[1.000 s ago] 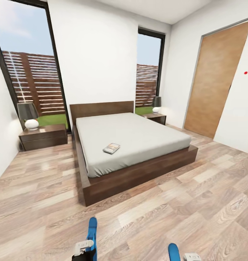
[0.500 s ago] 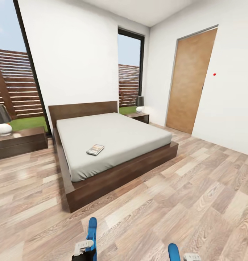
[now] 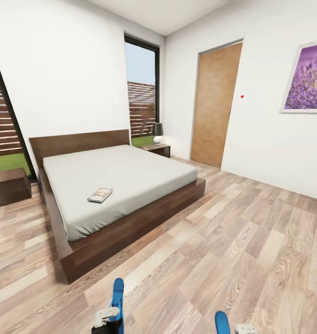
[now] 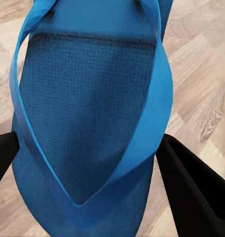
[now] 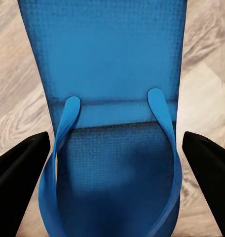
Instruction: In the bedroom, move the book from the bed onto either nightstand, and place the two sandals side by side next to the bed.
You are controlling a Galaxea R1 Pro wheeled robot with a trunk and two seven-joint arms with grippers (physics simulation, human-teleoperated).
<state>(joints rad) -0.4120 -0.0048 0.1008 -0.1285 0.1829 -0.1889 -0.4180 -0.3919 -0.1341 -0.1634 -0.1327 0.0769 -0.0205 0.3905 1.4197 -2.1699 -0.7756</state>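
The book (image 3: 100, 195) lies flat on the pale grey mattress of the bed (image 3: 130, 218), near its foot end on the side closer to me. One nightstand (image 3: 8, 186) stands left of the bed, another nightstand (image 3: 156, 149) at the far side by the window. My left gripper (image 4: 93, 168) is shut on a blue sandal (image 4: 88, 123), whose tip shows low in the head view as the sandal (image 3: 117, 297). My right gripper (image 5: 115, 163) is shut on the other sandal (image 5: 112, 98), seen in the head view as the blue sandal (image 3: 222, 322). Both hang over the wood floor.
A wooden door (image 3: 213, 106) is set in the right wall, with a purple picture (image 3: 307, 79) beside it. A lamp (image 3: 157, 132) sits on the far nightstand. Wood-plank floor (image 3: 242, 241) stretches wide to the right of the bed.
The whole head view has swung to the right, so the bed and nightstands sit further left in the picture and the purple picture has come in. Both sandals stay held as before.
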